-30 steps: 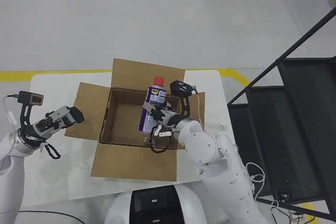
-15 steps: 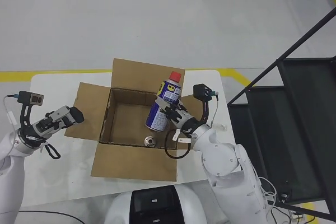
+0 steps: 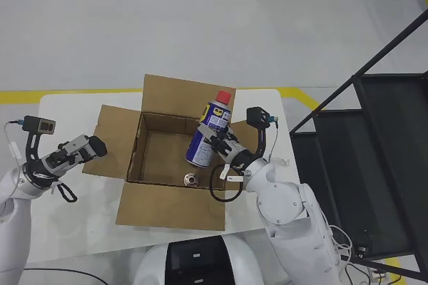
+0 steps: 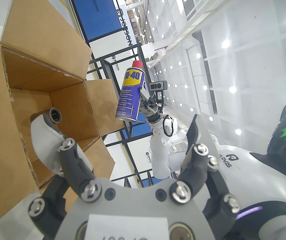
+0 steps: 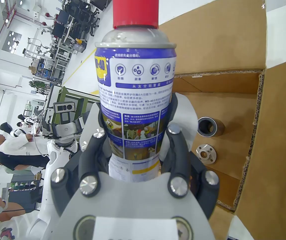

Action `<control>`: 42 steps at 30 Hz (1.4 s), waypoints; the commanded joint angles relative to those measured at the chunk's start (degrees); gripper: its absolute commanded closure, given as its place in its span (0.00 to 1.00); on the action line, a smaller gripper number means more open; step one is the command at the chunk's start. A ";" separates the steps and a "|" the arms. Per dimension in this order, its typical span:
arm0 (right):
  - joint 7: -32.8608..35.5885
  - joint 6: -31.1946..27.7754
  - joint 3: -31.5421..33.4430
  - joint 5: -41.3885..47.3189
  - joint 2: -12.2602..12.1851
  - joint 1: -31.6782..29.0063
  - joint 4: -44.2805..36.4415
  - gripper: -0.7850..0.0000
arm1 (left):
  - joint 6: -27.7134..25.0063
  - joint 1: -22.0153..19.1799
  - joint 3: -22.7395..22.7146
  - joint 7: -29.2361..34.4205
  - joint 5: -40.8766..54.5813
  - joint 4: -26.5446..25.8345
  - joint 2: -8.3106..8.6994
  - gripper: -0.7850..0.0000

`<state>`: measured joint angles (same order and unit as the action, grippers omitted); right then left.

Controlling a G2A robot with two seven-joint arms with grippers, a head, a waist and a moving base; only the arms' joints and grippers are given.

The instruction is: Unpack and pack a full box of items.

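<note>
An open cardboard box [image 3: 164, 153] stands mid-table with its flaps spread. My right gripper [image 3: 221, 151] is shut on a blue spray can [image 3: 208, 132] with a red cap, tilted above the box's right wall. In the right wrist view the can [image 5: 135, 81] stands between the fingers of the right gripper [image 5: 136, 116]. On the box floor lie a dark metal sleeve [image 5: 208, 127] and a small round flange [image 5: 204, 154]. My left gripper [image 3: 93, 147] hangs open beside the box's left flap, holding nothing. The left gripper [image 4: 117, 136] faces the box, and its view takes in the sleeve [image 4: 50, 115] and the can [image 4: 130, 93].
The white table [image 3: 78, 214] has bare room left of and in front of the box. A black metal stair frame [image 3: 371, 142] stands close to the table's right edge. The far flap [image 3: 189, 92] of the box is folded outward.
My right gripper carried the spray can up and to the right, from over the box's middle to its right wall. The left arm has not moved.
</note>
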<state>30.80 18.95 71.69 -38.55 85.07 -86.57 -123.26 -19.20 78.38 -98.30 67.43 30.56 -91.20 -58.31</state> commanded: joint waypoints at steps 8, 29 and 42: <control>-1.63 -4.79 14.62 13.06 -0.96 -2.92 -0.46 1.00 | 0.00 0.00 0.00 0.00 0.00 0.00 0.00 0.00; -0.10 -11.29 39.86 29.44 -2.62 -19.35 0.86 1.00 | 0.00 0.00 0.00 0.00 0.00 0.00 0.00 0.00; -0.80 -11.80 39.79 29.19 -2.75 -20.80 1.87 1.00 | 0.00 0.00 0.00 0.00 0.00 0.00 0.00 0.00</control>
<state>30.00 7.15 111.47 -9.35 82.32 -107.37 -121.40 -19.20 78.38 -98.30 67.43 30.56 -91.20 -58.31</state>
